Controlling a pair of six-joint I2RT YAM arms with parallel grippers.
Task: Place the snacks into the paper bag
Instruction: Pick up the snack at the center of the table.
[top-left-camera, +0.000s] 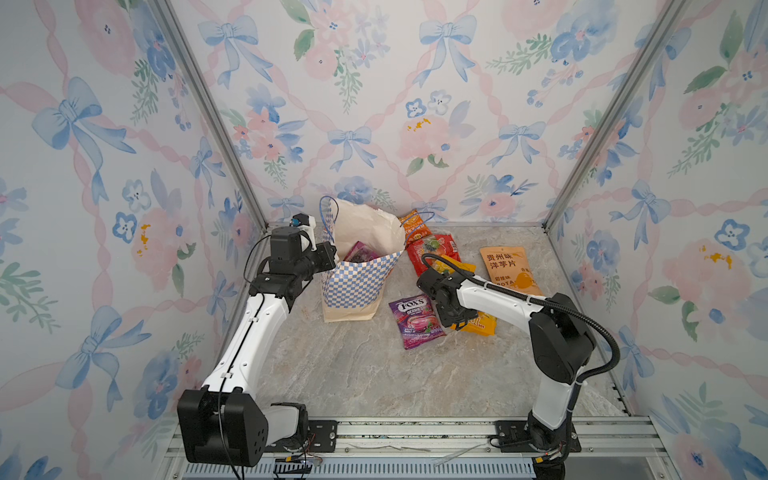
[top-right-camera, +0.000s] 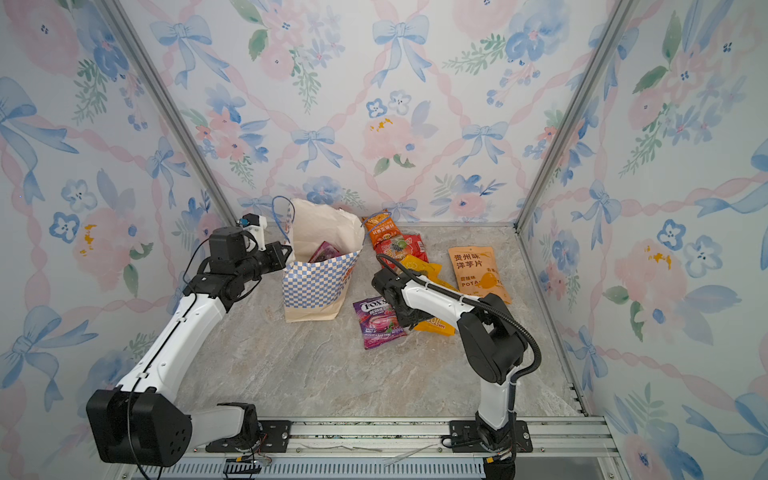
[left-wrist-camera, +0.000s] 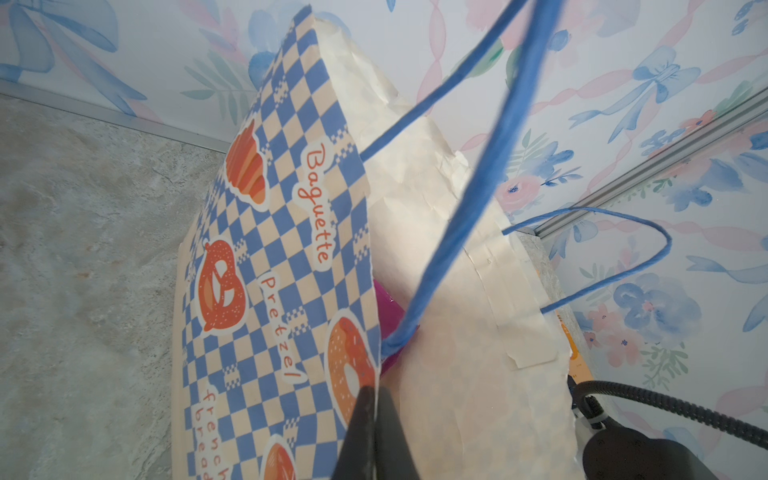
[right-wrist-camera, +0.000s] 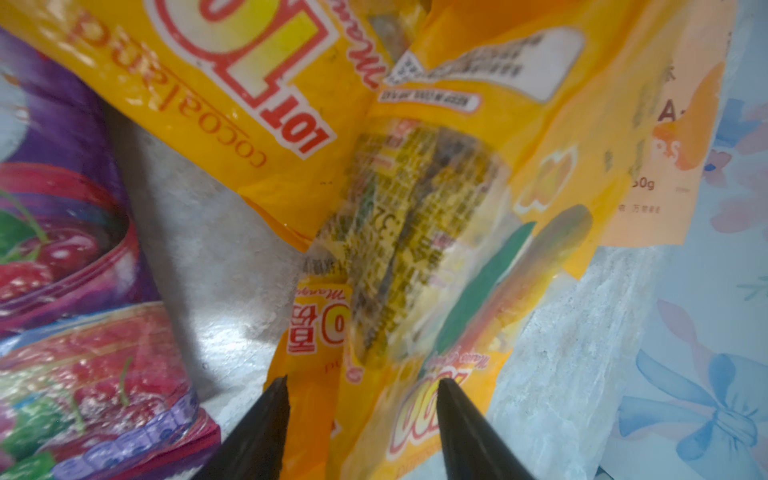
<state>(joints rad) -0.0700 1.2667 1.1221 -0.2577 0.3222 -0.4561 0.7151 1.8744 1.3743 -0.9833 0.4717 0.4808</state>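
Right wrist: crinkled, glossy yellow packet (right-wrist-camera: 415, 216)

Checkered paper bag (top-left-camera: 357, 286) stands open mid-frame, a purple packet (top-left-camera: 360, 252) inside; remaining snacks (top-left-camera: 415, 322) lie scattered at its right.

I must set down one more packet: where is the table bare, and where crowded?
Bare: the broad table strip between the front rail and the paper bag and purple packet. Crowded: from the bag across the red packet to the tan pouch.
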